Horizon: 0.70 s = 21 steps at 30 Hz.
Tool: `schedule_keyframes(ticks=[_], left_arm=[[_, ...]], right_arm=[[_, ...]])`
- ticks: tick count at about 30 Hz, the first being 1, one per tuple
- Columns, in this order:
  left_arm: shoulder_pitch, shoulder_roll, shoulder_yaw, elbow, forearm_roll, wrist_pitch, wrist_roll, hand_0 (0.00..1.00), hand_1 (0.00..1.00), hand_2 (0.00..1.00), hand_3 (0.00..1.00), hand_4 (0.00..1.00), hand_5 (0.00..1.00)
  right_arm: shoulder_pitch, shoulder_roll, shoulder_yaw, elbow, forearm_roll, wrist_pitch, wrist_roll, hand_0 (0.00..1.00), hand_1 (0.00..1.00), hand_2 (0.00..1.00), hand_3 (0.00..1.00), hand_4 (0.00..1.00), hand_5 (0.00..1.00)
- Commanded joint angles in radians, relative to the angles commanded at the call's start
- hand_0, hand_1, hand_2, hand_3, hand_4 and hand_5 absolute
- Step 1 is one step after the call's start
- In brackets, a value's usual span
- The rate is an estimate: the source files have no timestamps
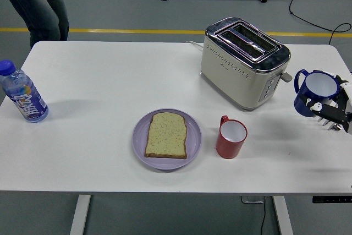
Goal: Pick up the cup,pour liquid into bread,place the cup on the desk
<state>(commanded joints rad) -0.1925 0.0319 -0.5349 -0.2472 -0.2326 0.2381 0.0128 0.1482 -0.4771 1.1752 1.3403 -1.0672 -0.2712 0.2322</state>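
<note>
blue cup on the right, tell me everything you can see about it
The blue cup is a glossy dark-blue mug with a white inside and a loop handle on its left side, toward the toaster. It is held about upright, mouth up, at the table's right edge. The right hand is wrapped around its right side. Its base is clear of the table; whether it holds liquid cannot be told.
</note>
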Motion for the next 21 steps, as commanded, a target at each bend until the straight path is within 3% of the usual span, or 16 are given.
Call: schedule_keyframes(ticks=[13, 21], left_arm=[[0.005, -0.004, -0.018, -0.001, 0.030, 0.003, 0.010, 0.690, 0.756, 0.773, 0.611, 0.396, 0.998], [0.010, -0.007, -0.027, -0.001, 0.049, 0.004, 0.017, 0.690, 0.756, 0.773, 0.611, 0.396, 0.998]], right_arm=[[-0.022, 0.089, 0.008, -0.072, -0.006, -0.009, 0.046, 0.463, 0.458, 0.560, 0.567, 0.654, 0.002], [-0.029, 0.118, -0.004, -0.107, -0.014, -0.014, 0.062, 0.466, 0.459, 0.561, 0.567, 0.651, 0.002]])
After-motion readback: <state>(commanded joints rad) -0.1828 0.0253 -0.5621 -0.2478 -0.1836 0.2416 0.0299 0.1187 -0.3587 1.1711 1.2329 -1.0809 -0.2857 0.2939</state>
